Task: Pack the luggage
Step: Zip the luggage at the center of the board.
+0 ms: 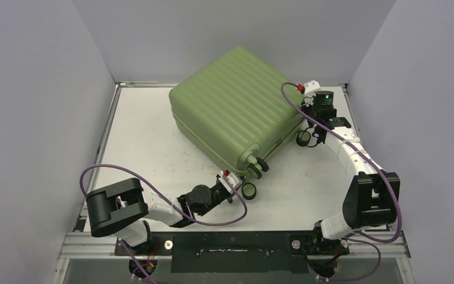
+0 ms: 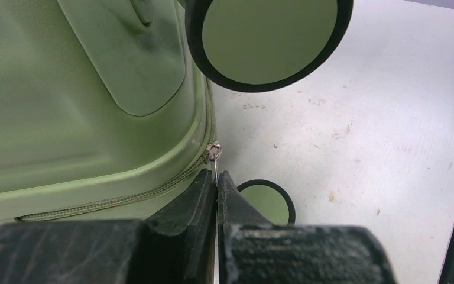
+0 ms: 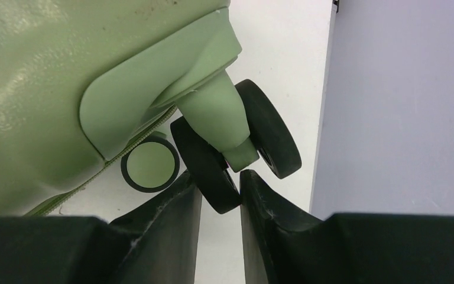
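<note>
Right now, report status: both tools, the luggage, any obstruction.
Left tool shut on zipper pull. Right tool clamped on a wheel. Luggage closed, lying flat. No obstruction visible.

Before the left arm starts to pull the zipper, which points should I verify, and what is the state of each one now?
1. Left gripper holds the zipper pull: ok, its fingers are shut on the metal tab.
2. Right gripper steadies the suitcase: ok, it seems; its fingers press both sides of a black caster wheel.
3. Suitcase lid down: ok, the shells meet in the top view.
4. Zipper track free of snags: ok near the slider; the rest is hidden.
5. How far the zipper is already closed: cannot tell.
</note>
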Tool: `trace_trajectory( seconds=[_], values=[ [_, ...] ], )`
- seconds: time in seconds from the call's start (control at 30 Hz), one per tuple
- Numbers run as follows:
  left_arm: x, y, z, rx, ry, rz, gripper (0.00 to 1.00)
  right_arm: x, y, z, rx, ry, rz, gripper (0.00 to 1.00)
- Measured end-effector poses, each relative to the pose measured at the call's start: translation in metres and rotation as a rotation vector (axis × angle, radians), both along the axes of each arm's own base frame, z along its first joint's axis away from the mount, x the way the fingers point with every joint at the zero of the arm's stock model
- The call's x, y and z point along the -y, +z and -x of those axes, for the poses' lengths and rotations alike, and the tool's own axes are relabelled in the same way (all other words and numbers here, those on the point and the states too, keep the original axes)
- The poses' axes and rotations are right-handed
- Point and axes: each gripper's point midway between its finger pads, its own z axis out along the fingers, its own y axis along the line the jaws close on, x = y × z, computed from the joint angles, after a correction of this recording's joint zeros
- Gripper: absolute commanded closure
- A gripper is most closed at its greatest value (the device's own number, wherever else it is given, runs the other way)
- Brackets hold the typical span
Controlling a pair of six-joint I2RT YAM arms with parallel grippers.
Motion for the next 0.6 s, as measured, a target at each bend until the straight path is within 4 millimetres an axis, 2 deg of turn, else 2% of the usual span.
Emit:
trace_trajectory(
  seconds=[0.17,0.23,0.27,0.37,0.43,0.5,0.6],
  values=[
    [-0.001,-0.001,0.0,-0.001,0.001,-0.001,1.0,-0.001,0.001,0.003,0.009,-0.013,0.019,0.97],
    [-0.001,-0.002,0.0,-0.002,0.001,-0.004,1.0,-0.001,0.001,0.006,0.022,-0.019,0.013,0.95],
    [-0.002,-0.002,0.001,-0.003,0.0,-0.005,1.0,-0.001,0.001,0.009,0.029,-0.025,0.004,0.89],
    [-0.002,-0.003,0.001,-0.004,0.0,-0.007,1.0,0.002,0.004,0.019,0.055,-0.04,-0.069,0.59],
    [-0.003,-0.003,0.002,-0.004,-0.002,-0.009,1.0,0.003,0.01,0.026,0.083,-0.054,-0.148,0.43],
    [-0.003,-0.003,0.002,-0.004,-0.003,-0.01,1.0,0.006,0.026,0.03,0.135,-0.072,-0.204,0.37],
    [-0.003,-0.003,0.002,-0.004,-0.003,-0.011,1.0,0.007,0.052,0.029,0.214,-0.075,-0.253,0.37]
  ],
)
